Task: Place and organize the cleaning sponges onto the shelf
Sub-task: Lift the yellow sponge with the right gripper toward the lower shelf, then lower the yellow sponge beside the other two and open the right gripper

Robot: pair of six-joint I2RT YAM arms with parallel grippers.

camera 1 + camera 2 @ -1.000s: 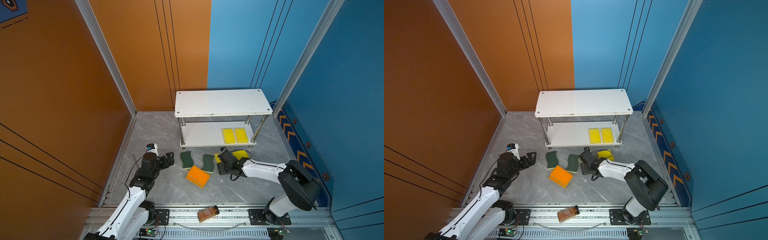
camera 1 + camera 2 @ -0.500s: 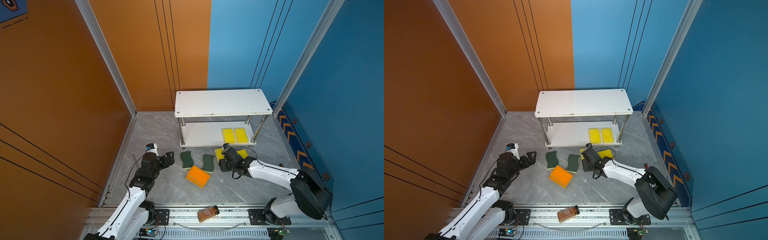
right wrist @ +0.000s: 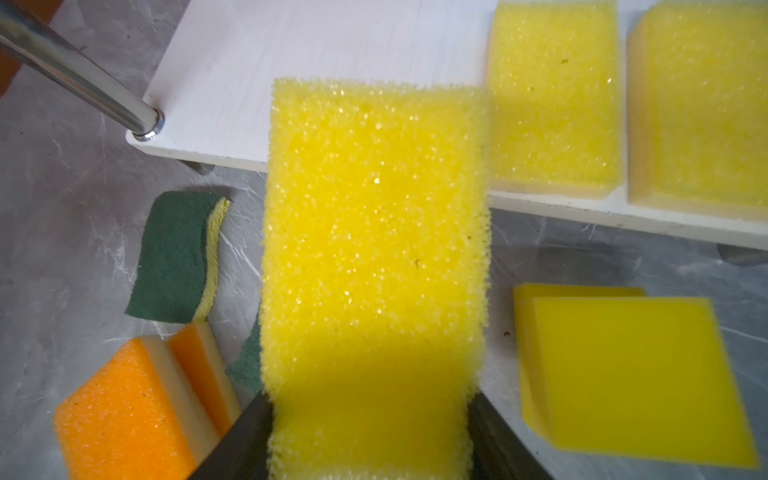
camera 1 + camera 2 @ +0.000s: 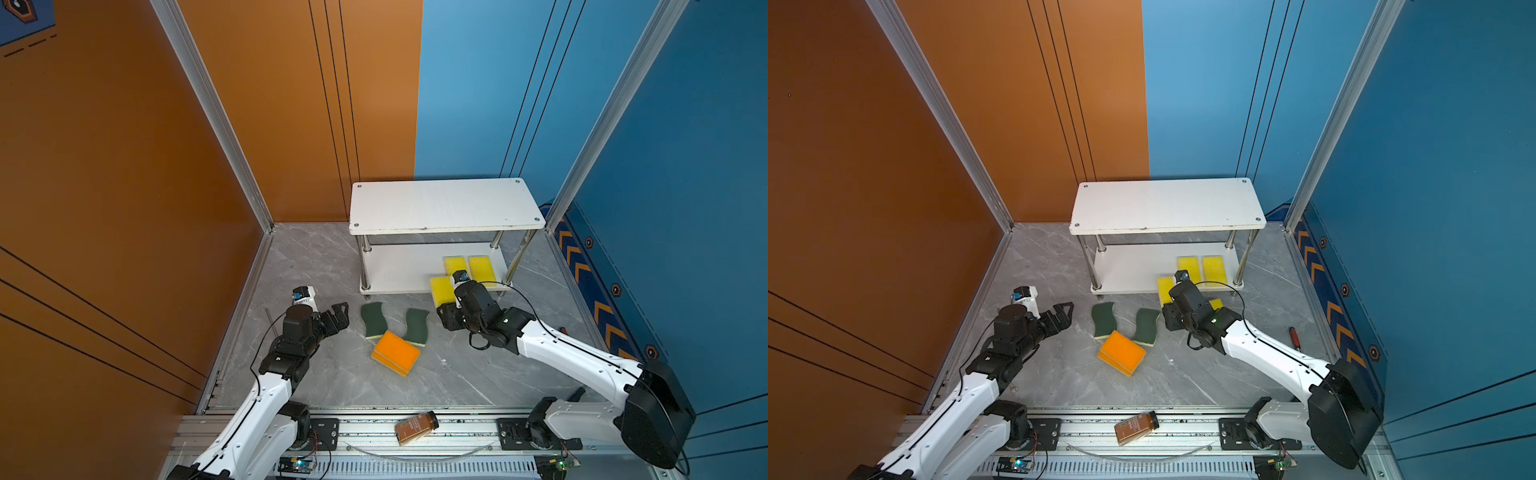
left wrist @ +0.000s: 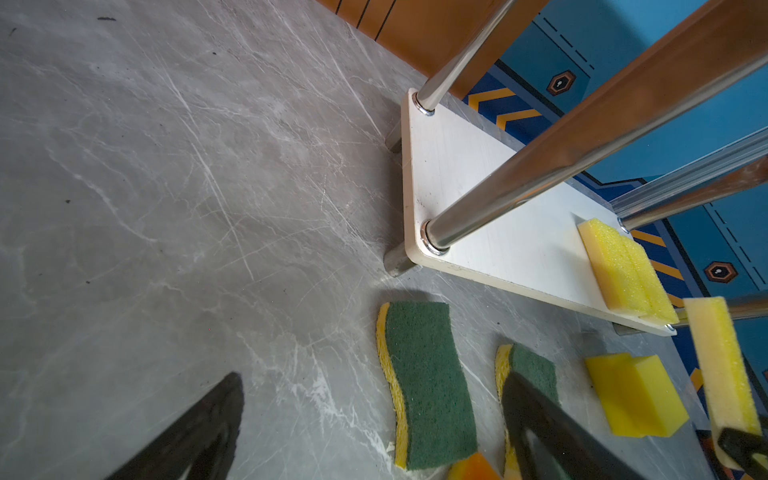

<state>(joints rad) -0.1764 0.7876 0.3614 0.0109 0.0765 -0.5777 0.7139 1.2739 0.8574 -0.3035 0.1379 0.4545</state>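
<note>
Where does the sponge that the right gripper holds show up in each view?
Top view: held yellow sponge over the front edge of the shelf lower board.
Top view: same place.
Left wrist: at the frame's edge, near the board's end.
Right wrist: mid-frame, between the jaws.
Shared landmark: pair of yellow sponges on that board.

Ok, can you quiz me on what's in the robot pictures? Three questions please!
1. True or false: the left tool holds a green sponge.
2. What colour is the sponge gripped by the right tool? A orange, B yellow, C green.
3. How many yellow sponges lie flat on the shelf's lower board?
Key: 1 false, it is open and empty; 2 B; 3 two.
</note>
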